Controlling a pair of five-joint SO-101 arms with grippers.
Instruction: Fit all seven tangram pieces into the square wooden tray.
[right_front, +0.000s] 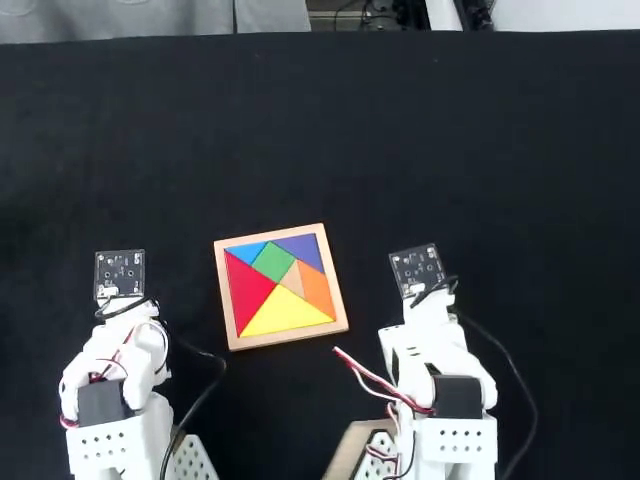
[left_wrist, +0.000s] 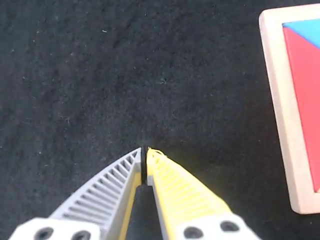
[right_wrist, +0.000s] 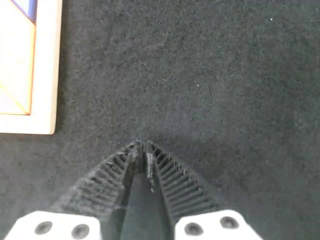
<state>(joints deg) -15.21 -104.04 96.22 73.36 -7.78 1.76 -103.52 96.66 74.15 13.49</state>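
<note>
Robotics lab bench: a counter (right_front: 320, 130) draped edge to edge in black cloth carries two small white machines, the left arm (right_front: 115, 385) and the right arm (right_front: 440, 370). Their plastic bases are perforated with mounting holes. Bare red-and-white wires (right_front: 365, 378) loop out of the joints, and an exposed circuit board (right_front: 119, 274) rides on each wrist. A wooden tray (right_front: 223, 297) of coloured pieces lies between the arms. Beyond the counter's far edge, a tangle of black cables (right_front: 385, 12) and equipment sits beside a pale wall (right_front: 570, 12).
</note>
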